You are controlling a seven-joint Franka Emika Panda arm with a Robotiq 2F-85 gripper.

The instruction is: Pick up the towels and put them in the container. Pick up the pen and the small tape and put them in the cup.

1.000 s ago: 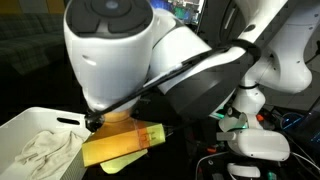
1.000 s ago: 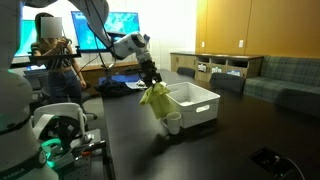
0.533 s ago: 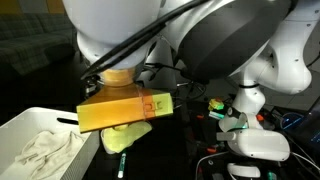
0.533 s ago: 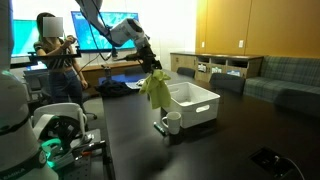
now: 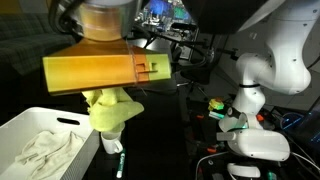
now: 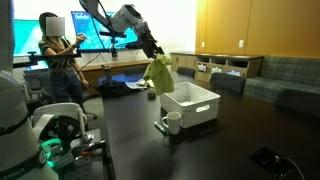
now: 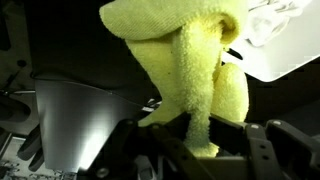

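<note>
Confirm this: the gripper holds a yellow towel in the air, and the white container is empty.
Not empty: the white container has a white towel lying in it, as an exterior view shows. The rest stands: the gripper holds the yellow towel in the air.

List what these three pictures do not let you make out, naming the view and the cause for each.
Wrist view: the yellow towel wraps the gripper, hiding its fingertips.
In an exterior view: small tape too small to find near the cup.
There too: the container wall hides its contents.
In an exterior view: a blurred orange block hides the towel's top.
</note>
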